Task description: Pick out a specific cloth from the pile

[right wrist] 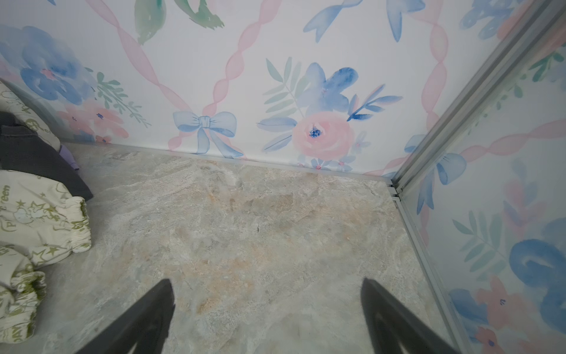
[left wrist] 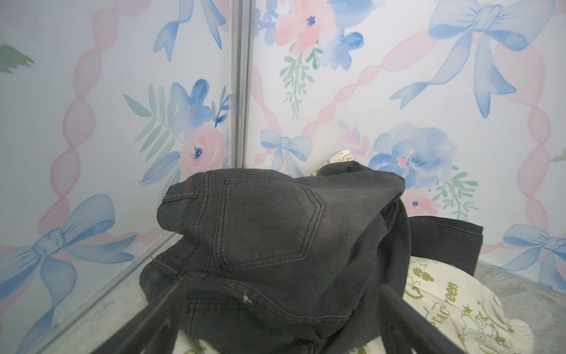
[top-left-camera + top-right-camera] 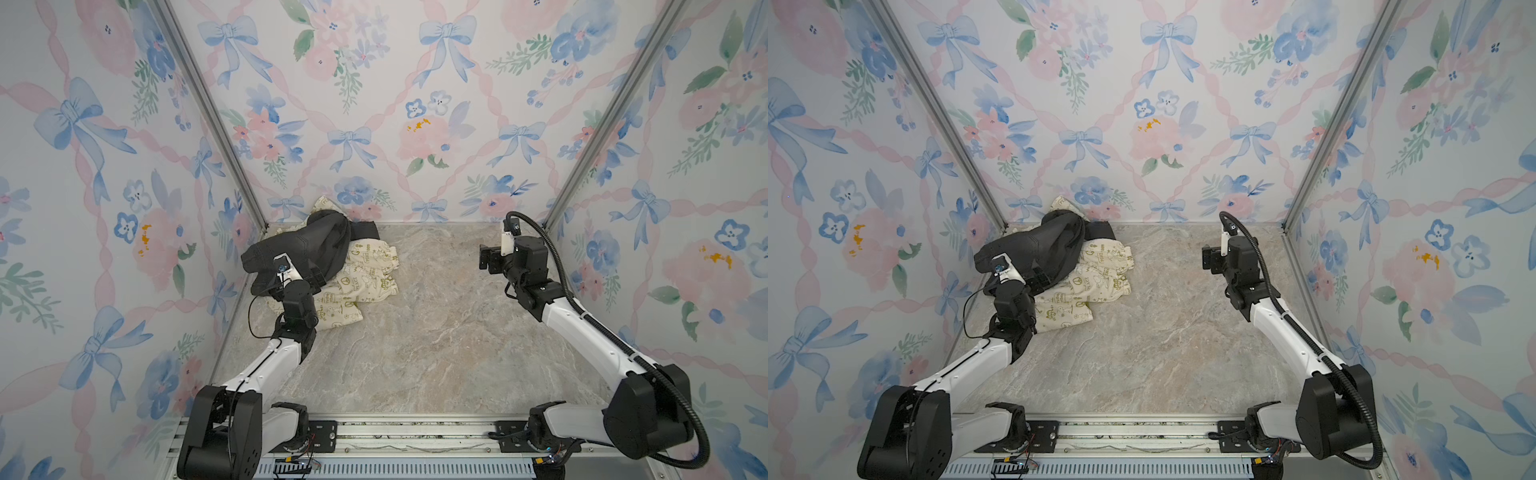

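The pile (image 3: 1075,266) sits in the far left corner of the bench (image 3: 436,332), pushed against the walls. A dark grey garment (image 2: 269,220) is draped over a cream printed cloth (image 3: 365,274). The lavender cloth (image 1: 69,157) shows only in the right wrist view, as a small sliver on the pile's far right side, tucked under a dark fold. It is buried, so the covering layers probably have to be lifted first.

The left fingers (image 2: 165,312) are spread wide and hold nothing. They straddle the near edge of the grey garment, apparently to seize it. The right fingers (image 1: 153,309) are also released and empty. They hover over bare bench on the right, well apart from the pile, and are moving.
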You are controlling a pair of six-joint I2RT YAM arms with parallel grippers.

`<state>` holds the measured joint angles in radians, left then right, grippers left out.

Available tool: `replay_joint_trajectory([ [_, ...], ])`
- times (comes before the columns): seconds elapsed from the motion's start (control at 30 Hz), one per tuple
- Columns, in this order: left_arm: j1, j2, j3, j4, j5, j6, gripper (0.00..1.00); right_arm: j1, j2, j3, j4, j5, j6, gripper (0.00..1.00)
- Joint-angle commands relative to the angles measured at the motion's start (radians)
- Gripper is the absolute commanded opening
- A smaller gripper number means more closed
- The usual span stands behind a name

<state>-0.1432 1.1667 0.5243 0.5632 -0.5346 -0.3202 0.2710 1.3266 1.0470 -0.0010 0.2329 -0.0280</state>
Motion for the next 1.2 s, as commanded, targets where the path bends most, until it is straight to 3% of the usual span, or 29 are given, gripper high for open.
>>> replay_joint_trajectory([
  [0.0, 0.017, -0.010, 0.092, -0.352, 0.008, -0.174, 0.98, 0.013, 0.011, 0.119, -0.227, -0.008, 0.020, 0.97],
  [0.2, 0.045, 0.069, 0.215, -0.604, 0.185, -0.355, 0.98, 0.011, 0.065, 0.237, -0.350, -0.103, -0.022, 0.97],
  [0.33, 0.086, 0.093, 0.248, -0.698, 0.308, -0.434, 0.98, 0.014, 0.065, 0.260, -0.391, -0.193, 0.040, 0.97],
  [0.43, 0.088, 0.107, 0.271, -0.801, 0.296, -0.521, 0.98, 0.025, 0.034, 0.220, -0.370, -0.241, 0.098, 0.97],
  [0.63, 0.088, 0.097, 0.225, -0.870, 0.323, -0.702, 0.98, 0.079, 0.001, 0.155, -0.354, -0.271, 0.093, 0.97],
  [0.77, 0.088, 0.163, 0.234, -0.938, 0.374, -0.730, 0.96, 0.100, 0.009, 0.163, -0.355, -0.283, 0.115, 0.97],
  [0.93, 0.088, 0.253, 0.234, -0.957, 0.362, -0.727, 0.95, 0.116, 0.067, 0.199, -0.354, -0.295, 0.105, 0.97],
  [1.17, 0.085, 0.327, 0.243, -0.961, 0.398, -0.746, 0.86, 0.134, 0.112, 0.252, -0.358, -0.288, 0.119, 0.97],
])
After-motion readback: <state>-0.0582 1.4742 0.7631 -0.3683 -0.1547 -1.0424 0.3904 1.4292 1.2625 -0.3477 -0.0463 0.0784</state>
